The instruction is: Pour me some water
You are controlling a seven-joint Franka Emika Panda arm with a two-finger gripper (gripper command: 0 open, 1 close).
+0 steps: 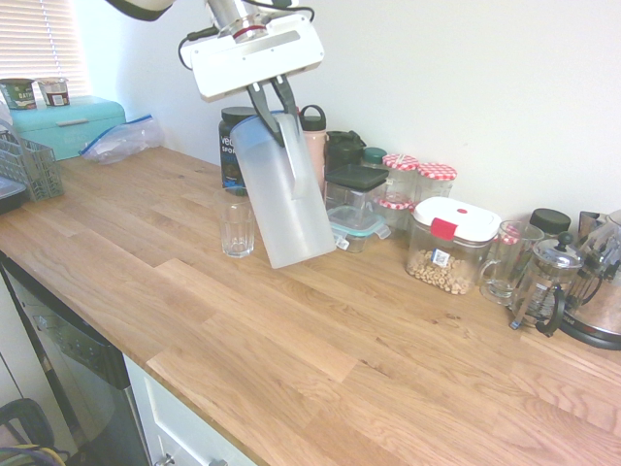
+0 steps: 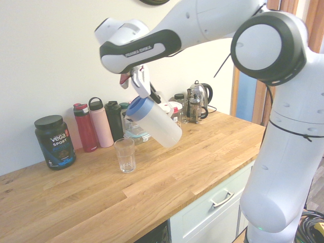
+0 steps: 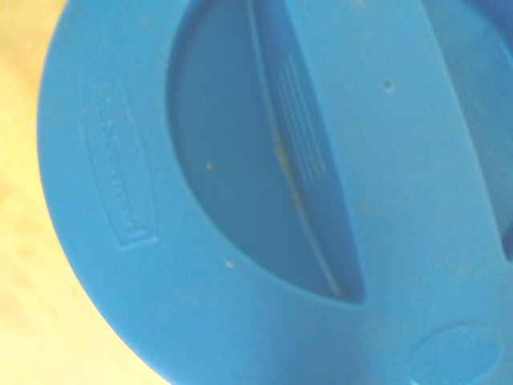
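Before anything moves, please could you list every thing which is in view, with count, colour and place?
frosted plastic pitcher: one, translucent with blue lid, tilted in the gripper
ribbed drinking glass: one, clear, upright on the counter
wooden counter: one, light brown, along the wall
lidded supplement tub: one, black, near the wall
metal-and-glass French press: one, black handle, counter's far end
cereal container: one, white lid, near the French press
plastic storage box: one, turquoise, by the window
robot arm: one, white, above the counter
two-finger gripper: one, dark fingers, closed on the pitcher's handle
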